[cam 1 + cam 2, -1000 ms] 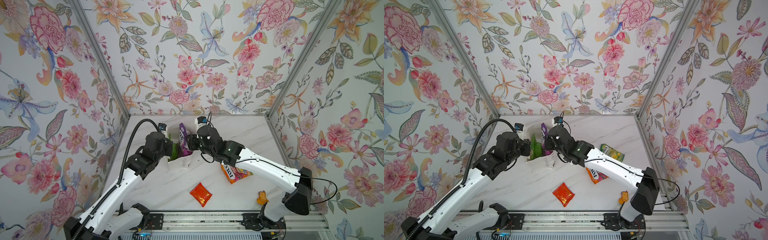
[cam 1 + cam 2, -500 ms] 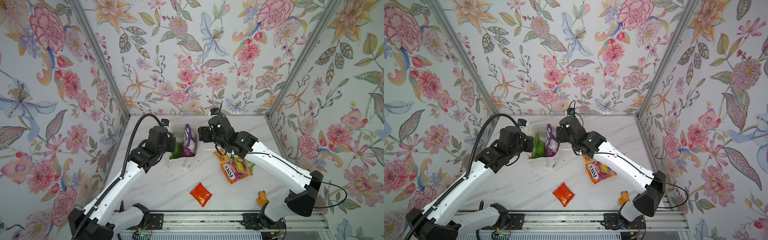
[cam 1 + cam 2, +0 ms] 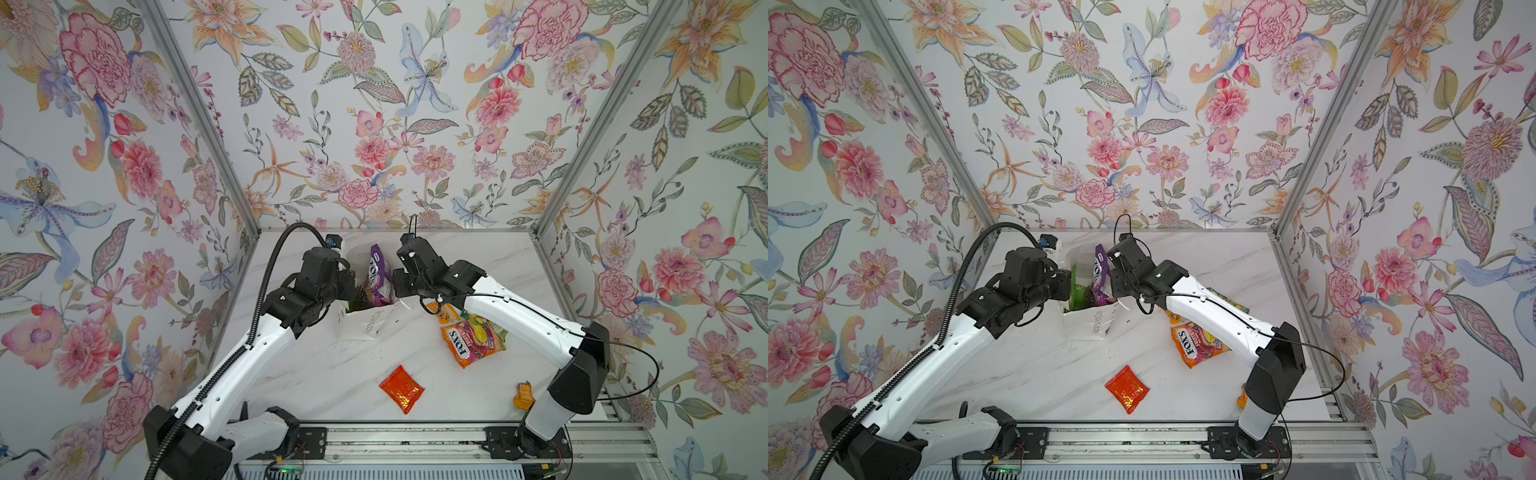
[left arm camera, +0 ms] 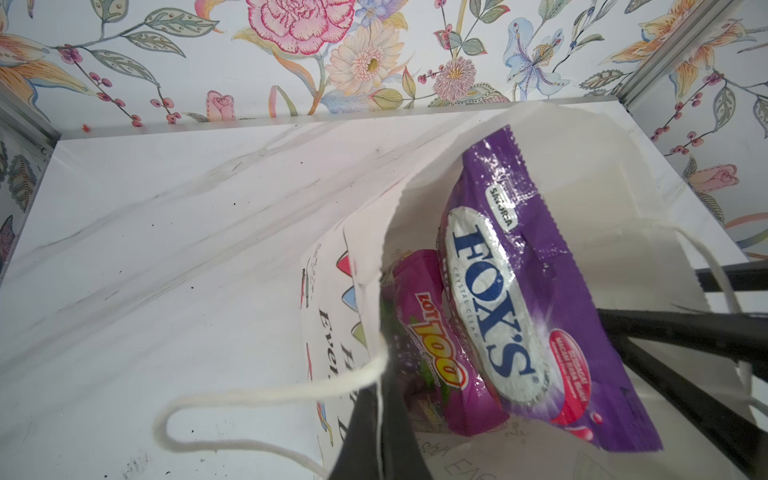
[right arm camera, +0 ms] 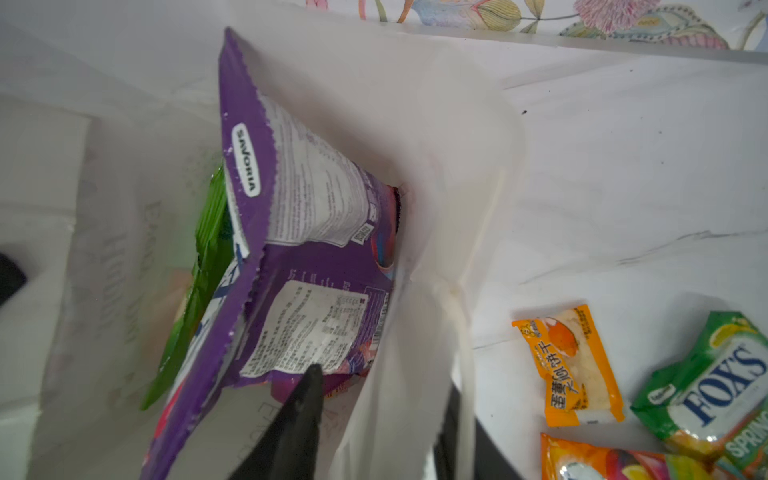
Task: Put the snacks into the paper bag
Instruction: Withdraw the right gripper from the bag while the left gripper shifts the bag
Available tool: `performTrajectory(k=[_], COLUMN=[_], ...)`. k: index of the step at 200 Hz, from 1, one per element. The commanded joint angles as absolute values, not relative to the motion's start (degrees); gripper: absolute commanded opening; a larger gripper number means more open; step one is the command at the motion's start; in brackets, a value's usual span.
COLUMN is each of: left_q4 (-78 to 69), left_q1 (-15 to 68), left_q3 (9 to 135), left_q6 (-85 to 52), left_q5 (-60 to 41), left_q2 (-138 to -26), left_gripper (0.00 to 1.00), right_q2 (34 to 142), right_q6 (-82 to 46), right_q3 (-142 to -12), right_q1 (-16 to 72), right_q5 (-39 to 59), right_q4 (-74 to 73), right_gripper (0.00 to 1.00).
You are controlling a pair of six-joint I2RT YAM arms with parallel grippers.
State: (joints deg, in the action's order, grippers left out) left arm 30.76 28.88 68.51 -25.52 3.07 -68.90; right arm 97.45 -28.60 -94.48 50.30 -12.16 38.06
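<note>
Though hidden from top, wrist cam shows left gripper (image 4: 376, 432) pinching paper bag (image 4: 582, 174); right gripper (image 5: 382, 380) unclear.

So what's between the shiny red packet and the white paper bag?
Nothing: just bare marble table between the red packet and the paper bag, seen in both top views.

Floral wallpaper walls (image 3: 374, 104), white marble tabletop (image 3: 332, 374)

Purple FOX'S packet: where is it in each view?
Both top views: purple FOX'S packet sticks out of the paper bag.
Left wrist: in the bag, logo side showing.
Right wrist: in the bag, label side showing.
Shared landmark: the bag's white wall.
</note>
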Motion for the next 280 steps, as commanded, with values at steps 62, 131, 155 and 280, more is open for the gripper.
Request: performTrajectory(k=[62, 131, 155, 280], left_q4=[23.2, 30.1, 25.1, 32.0], left_q1=[30.6, 31.6, 31.7, 32.5], left_q3=[82.7, 77.1, 76.8, 76.5], left_q6=[-31.5, -30.1, -29.9, -24.3], left_q5=[-3.5, 4.5, 1.2, 4.4], left_q2=[-71.5, -76.5, -73.0, -76.9], left_gripper=[0.00, 0.00, 0.00, 0.00], right_q2=[89.1, 78.9, 80.9, 82.6], right_q6=[-28.2, -33.6, -33.3, -30.7], right_q3=[-95.0, -76.5, -76.6, -79.2], right_q1=[51.2, 40.9, 40.5, 41.4], right_q5=[-12.8, -6.0, -6.0, -2.1], right_q4=[34.1, 23.9, 25.1, 26.2], right_gripper=[0.00, 0.00, 0.00, 0.14])
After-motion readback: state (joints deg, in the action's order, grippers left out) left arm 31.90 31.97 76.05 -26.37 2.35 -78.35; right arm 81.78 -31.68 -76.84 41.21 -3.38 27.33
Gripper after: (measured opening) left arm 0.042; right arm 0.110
